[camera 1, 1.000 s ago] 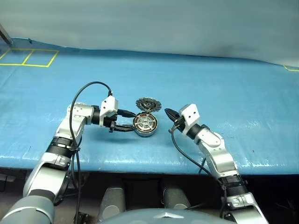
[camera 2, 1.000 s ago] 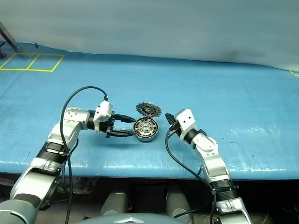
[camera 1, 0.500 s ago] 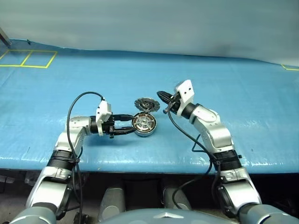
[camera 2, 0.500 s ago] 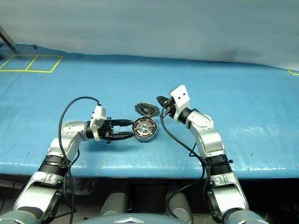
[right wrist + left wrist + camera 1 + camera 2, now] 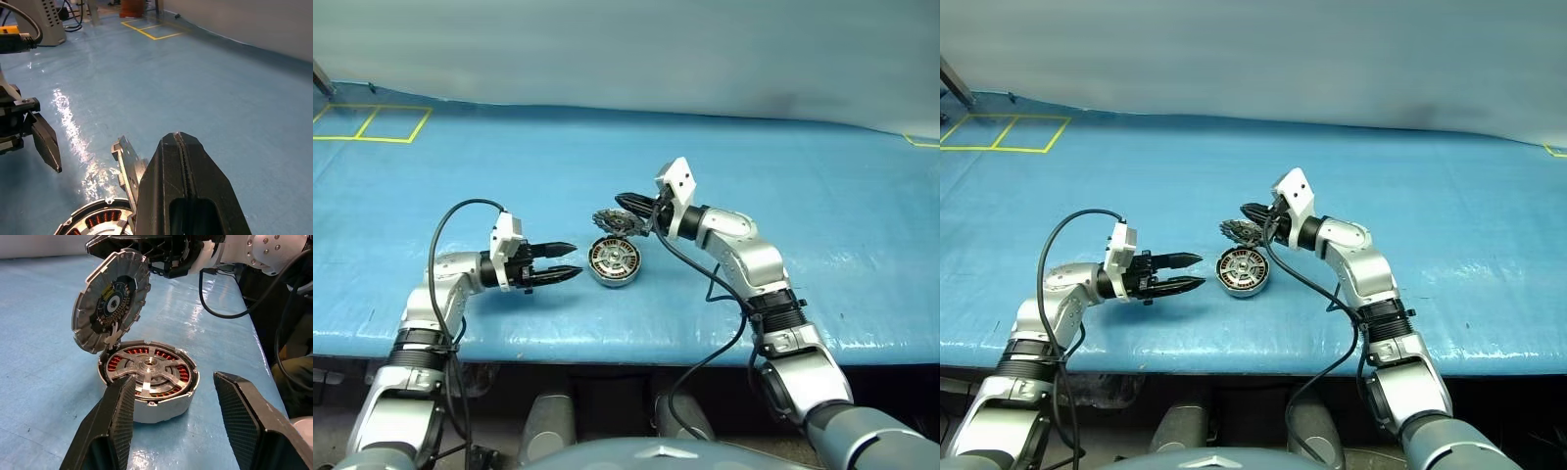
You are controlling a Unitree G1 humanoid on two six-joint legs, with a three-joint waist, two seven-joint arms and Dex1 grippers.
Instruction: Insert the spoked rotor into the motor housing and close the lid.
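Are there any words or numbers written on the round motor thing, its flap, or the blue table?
No readable text anywhere.
The lid: tiny marks around its dark centre, too small to read.
The motor housing: none.
The blue table: yellow line boxes, no words.

My fingers (image 5: 117,426) look like matt black weave – the motor housing (image 5: 149,382) is bright machined metal with coppery windings, on a glossy blue sheet (image 5: 44,382)

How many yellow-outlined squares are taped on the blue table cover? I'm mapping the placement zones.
2 whole ones, side by side at the far left corner of the blue table cover: left square, right square. A further yellow mark at the far right edge is cut off.
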